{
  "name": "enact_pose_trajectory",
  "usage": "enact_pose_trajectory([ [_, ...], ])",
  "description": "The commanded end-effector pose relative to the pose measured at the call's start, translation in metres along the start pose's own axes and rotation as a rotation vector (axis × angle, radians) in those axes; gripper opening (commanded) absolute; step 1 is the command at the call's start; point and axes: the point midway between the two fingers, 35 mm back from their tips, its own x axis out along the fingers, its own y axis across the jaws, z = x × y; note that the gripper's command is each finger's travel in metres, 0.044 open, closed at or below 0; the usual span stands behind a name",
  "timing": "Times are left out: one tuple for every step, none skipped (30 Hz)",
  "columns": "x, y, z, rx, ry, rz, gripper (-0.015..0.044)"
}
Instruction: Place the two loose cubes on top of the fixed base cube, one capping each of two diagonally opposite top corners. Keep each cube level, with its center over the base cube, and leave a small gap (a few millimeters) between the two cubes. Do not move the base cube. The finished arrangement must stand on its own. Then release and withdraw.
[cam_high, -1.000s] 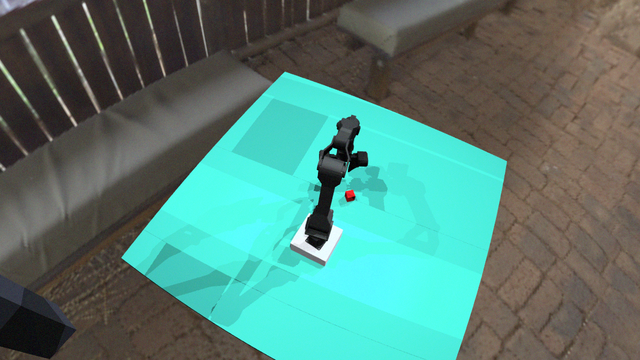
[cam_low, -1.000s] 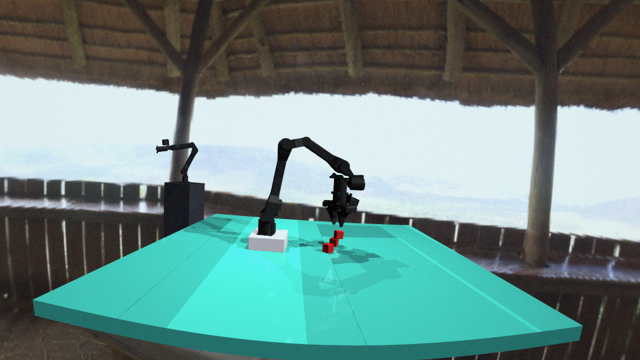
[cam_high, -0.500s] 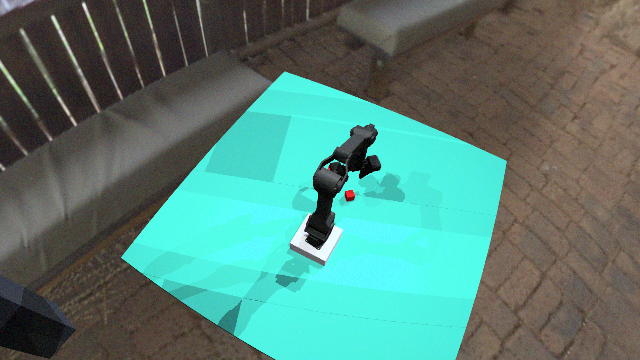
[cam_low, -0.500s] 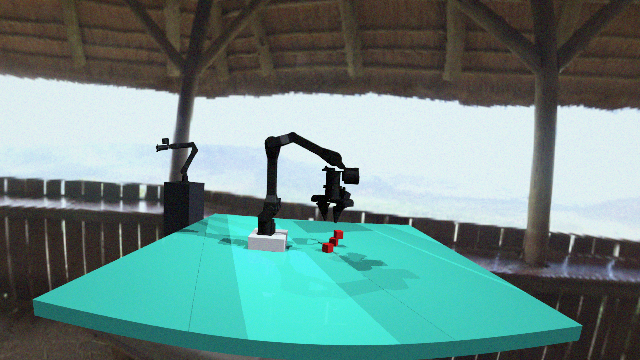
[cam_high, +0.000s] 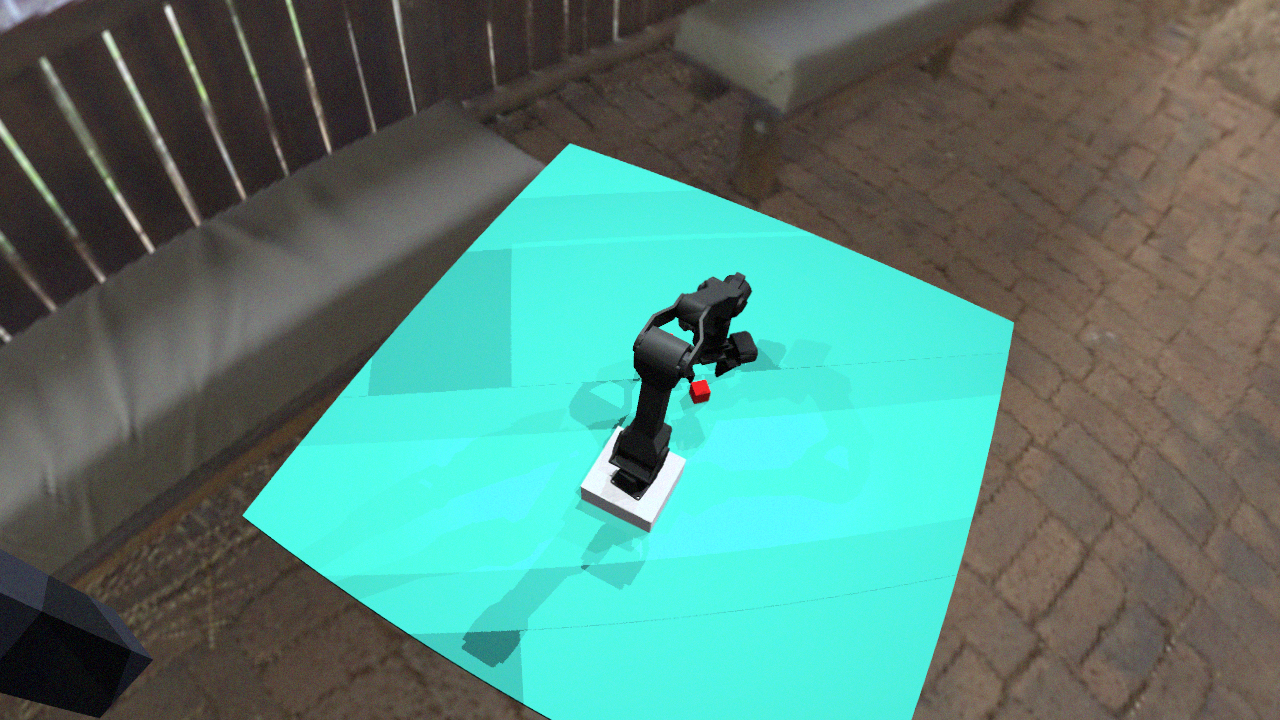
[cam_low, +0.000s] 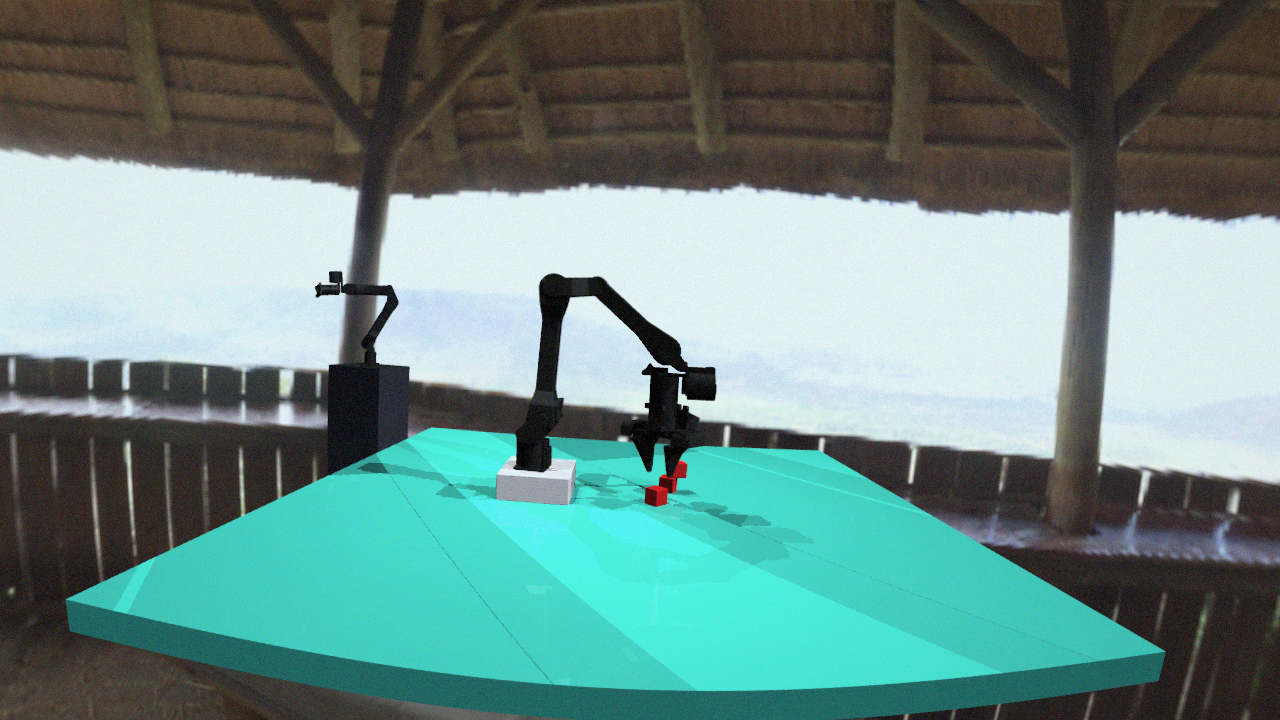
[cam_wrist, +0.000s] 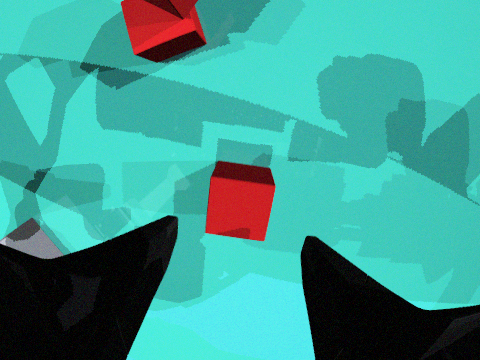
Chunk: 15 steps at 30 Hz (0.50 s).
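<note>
My gripper (cam_high: 705, 371) (cam_low: 659, 470) (cam_wrist: 240, 236) is open and empty, pointing down. It hangs a little above a loose red cube (cam_high: 699, 391) (cam_low: 656, 495) (cam_wrist: 239, 207), which lies flat on the table and shows between the fingertips in the wrist view. The red base cube (cam_low: 667, 483) (cam_wrist: 142, 30) stands farther off, at the top left of the wrist view. The other red cube (cam_low: 680, 469) (cam_wrist: 182, 6) sits on top of it, offset toward one corner; its exact overhang is hard to tell. The arm hides both in the top view.
The turquoise table (cam_high: 760, 626) (cam_low: 581, 608) carries the arm's white mounting block (cam_high: 660, 501) (cam_low: 535, 488); a corner of the block (cam_wrist: 32, 240) also shows at the left of the wrist view. A second arm stands on a dark pedestal (cam_low: 366, 411) beyond the table. Shadows cross the table.
</note>
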Motion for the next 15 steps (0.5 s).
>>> enact_pose_trajectory([
  [0.013,0.002,-0.002,-0.004,0.009,0.005,0.0265],
  [0.013,0.002,-0.002,-0.004,0.009,0.005,0.0265],
  [0.013,0.002,-0.002,-0.004,0.009,0.005,0.0265],
  [0.013,0.001,-0.002,-0.004,0.009,0.005,0.0265],
  [0.014,0.001,-0.002,-0.004,0.009,0.005,0.0265],
  [0.015,0.001,-0.002,-0.004,0.009,0.005,0.0265],
  [0.017,0.001,-0.002,-0.004,0.009,0.005,0.0265],
  [0.019,0.001,-0.002,-0.004,0.009,0.005,0.0265],
  [0.020,0.001,-0.002,-0.004,0.009,0.005,0.0265],
  [0.022,0.001,-0.002,-0.004,0.009,0.005,0.0265],
  [0.024,0.001,-0.002,-0.004,0.009,0.005,0.0265],
  [0.025,0.001,-0.002,-0.004,0.009,0.005,0.0265],
  [0.027,0.001,-0.002,-0.004,0.009,0.005,0.0265],
  [0.028,0.001,-0.002,-0.004,0.009,0.005,0.0265],
  [0.030,0.001,-0.002,-0.004,0.009,0.005,0.0265],
])
